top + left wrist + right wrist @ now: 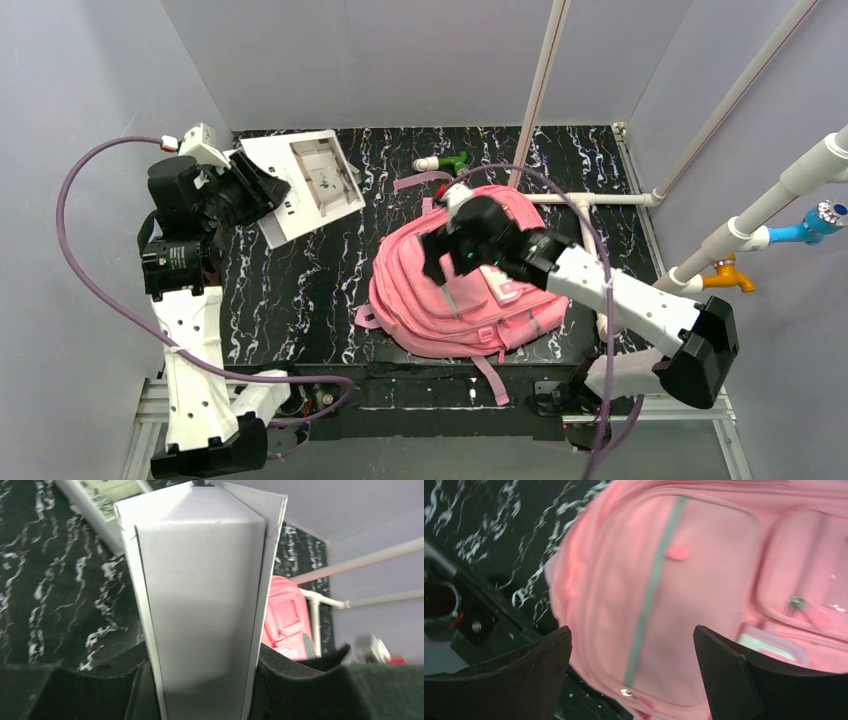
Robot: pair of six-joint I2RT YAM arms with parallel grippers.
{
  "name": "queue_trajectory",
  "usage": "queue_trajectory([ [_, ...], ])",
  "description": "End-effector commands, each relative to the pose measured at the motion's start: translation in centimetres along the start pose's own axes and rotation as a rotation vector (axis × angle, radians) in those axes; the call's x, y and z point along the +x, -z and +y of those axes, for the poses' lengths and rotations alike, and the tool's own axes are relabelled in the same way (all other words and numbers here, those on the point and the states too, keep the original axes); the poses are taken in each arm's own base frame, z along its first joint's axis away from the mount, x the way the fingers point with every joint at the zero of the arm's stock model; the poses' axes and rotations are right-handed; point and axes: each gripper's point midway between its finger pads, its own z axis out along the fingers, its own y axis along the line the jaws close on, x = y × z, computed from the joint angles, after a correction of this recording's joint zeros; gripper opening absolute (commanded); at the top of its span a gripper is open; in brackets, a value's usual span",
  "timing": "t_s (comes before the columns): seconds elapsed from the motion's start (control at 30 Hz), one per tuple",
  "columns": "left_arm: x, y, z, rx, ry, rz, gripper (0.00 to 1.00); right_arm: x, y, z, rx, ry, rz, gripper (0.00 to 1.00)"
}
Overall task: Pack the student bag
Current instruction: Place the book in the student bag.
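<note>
The student bag (440, 310) lies flat on the black marbled bench (300, 290), at 5 o'clock of its centre. The right fingers (524, 680), spread wide and empty, hover over it. The left fingers (295, 680) clamp a white book (200, 605) at 10 o'clock.

Bright even light, wrist views blurred

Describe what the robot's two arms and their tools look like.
Both arms have white link shells and bulky black joint housings. The left arm shows rows of small holes in its white shell. A purple cable loops out from it; a second purple cable trails along the right arm. The left tool and right tool each have two wide matte black fingers.
</note>
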Motion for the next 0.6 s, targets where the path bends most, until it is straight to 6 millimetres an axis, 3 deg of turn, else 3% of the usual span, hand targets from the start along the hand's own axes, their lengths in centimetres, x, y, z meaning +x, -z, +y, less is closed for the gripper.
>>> queue_trajectory([
  [0.0,0.7,1.4,3.1,-0.161,-0.060,-0.009,0.00,0.2,1.0,4.1,0.133,0.333,-0.075,0.97],
  [0.13,1.3,1.8,3.3,-0.167,-0.077,-0.010,0.00,4.0,0.0,10.1,0.147,0.587,-0.065,0.97],
  [0.2,1.5,1.7,3.3,-0.168,-0.083,-0.004,0.00,5.6,-1.0,11.4,0.177,0.683,-0.022,0.95],
  [0.37,1.8,1.5,3.0,-0.148,-0.089,0.014,0.00,8.2,-3.1,11.4,0.310,0.864,0.056,0.84],
  [0.57,1.9,1.5,3.3,-0.157,-0.096,0.014,0.00,10.5,-4.7,8.9,0.413,0.941,0.111,0.83],
])
